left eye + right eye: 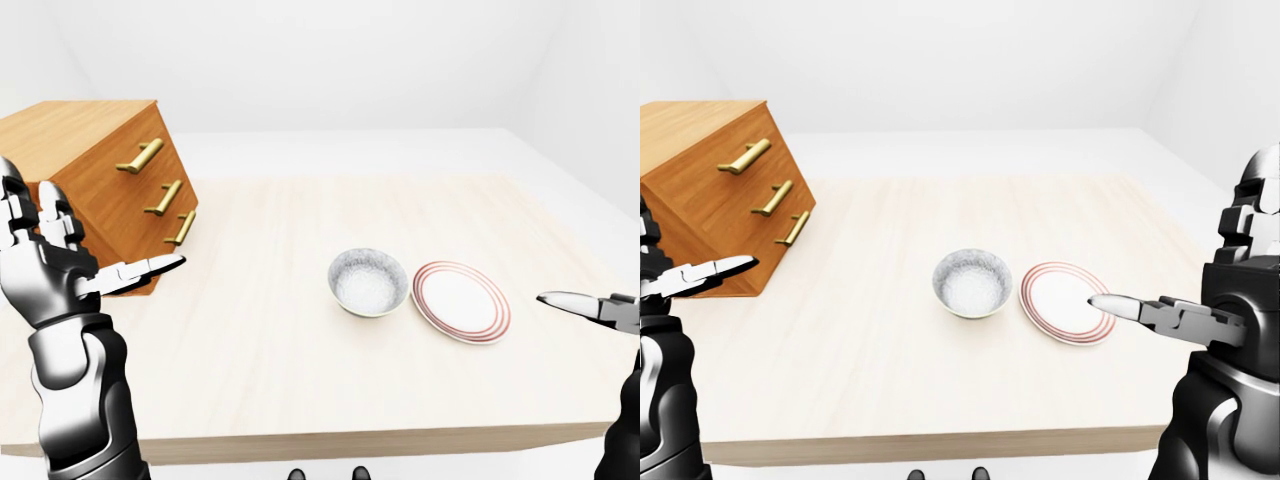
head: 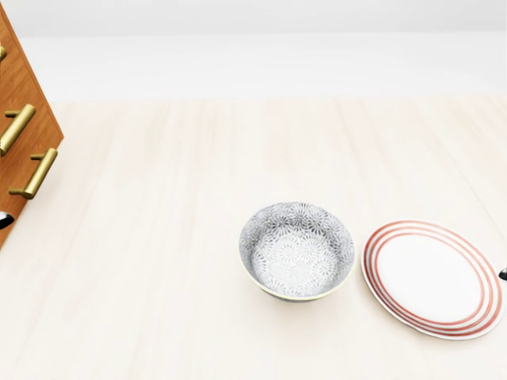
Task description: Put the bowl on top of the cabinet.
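The patterned bowl (image 2: 297,251) sits upright on the pale wooden table (image 1: 280,330), near its middle in the left-eye view; just to its right lies a red-ringed plate (image 2: 432,277), a thin gap between the two; the wooden cabinet (image 1: 95,190) with brass handles (image 1: 140,156) stands at the table's left, well apart from the bowl; the left hand (image 1: 45,280) is raised beside the cabinet, fingers spread wide and holding nothing; the right hand (image 1: 1240,290) hangs to the right of the plate, likewise spread and bare.
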Motion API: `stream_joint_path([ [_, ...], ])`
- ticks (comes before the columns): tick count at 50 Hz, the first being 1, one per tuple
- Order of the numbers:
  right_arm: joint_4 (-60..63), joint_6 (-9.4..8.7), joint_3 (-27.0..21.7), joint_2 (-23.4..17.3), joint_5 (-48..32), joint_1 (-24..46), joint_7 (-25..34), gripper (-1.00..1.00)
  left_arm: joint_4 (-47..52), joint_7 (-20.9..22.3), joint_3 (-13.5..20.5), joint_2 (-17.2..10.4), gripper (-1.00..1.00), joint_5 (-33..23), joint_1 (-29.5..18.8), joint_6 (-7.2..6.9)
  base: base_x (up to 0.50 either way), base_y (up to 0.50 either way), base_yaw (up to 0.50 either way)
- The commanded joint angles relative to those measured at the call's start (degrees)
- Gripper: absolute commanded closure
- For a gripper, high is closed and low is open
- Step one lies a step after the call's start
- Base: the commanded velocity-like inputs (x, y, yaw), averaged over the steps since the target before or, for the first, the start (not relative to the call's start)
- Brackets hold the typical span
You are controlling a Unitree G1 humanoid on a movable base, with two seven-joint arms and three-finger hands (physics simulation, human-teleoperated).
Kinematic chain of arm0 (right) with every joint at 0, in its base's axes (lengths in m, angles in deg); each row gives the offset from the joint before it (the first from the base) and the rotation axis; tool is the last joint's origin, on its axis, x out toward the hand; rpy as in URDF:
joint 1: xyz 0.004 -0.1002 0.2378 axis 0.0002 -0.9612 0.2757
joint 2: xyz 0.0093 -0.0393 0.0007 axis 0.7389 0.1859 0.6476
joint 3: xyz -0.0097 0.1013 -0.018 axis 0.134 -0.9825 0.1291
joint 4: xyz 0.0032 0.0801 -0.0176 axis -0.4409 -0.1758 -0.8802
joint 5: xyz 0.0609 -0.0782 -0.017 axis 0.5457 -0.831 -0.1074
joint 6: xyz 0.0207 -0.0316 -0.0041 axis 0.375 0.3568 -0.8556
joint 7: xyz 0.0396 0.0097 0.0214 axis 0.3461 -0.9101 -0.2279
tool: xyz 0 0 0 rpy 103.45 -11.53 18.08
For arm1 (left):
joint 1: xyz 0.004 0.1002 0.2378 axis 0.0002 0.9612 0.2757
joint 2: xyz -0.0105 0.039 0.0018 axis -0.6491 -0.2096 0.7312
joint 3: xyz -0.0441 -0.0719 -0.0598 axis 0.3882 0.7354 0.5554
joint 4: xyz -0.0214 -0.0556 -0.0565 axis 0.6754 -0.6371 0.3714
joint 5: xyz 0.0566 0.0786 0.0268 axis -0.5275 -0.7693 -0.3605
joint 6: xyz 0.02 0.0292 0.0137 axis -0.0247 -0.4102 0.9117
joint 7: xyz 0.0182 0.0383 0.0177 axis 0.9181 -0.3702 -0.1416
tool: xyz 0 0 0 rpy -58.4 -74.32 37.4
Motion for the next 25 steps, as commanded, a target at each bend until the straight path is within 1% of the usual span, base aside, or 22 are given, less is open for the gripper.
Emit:
stream_joint_path([
  [1, -0.9, 0.0, 0.18, 0.37, -0.45, 0.2, -0.37, -1.0, -0.85, -0.91, -0.28, 0.1, -1.0, 0.02, -0.57, 0.0, 0.5, -0.07, 0.0],
  [10, -0.53, 0.0, -0.07, 0.44, -0.5, 0.08, -0.74, -1.0, 0.06, -0.94, -0.26, 0.15, -1.0, 0.12, -0.57, 0.0, 0.49, -0.06, 0.0],
  [19, -0.4, 0.0, 0.72, 0.7, -1.96, -0.35, -0.01, -1.0, 0.12, -0.82, -0.34, 0.27, -1.0, 0.0, -0.58, 0.0, 0.02, 0.0, 0.0],
  [21, -0.45, 0.0, 0.99, 0.89, -2.41, -0.41, 0.42, -1.0, -0.04, -0.8, -0.43, 0.32, -1.0, -0.1, -0.55, 0.0, 0.0, 0.22, 0.0],
  [25, -0.55, 0.0, 1.14, 1.08, -2.79, -0.42, 0.85, -1.0, 0.06, -0.81, -0.31, 0.28, -1.0, 0.02, -0.55, 0.0, 0.02, 0.47, 0.0],
])
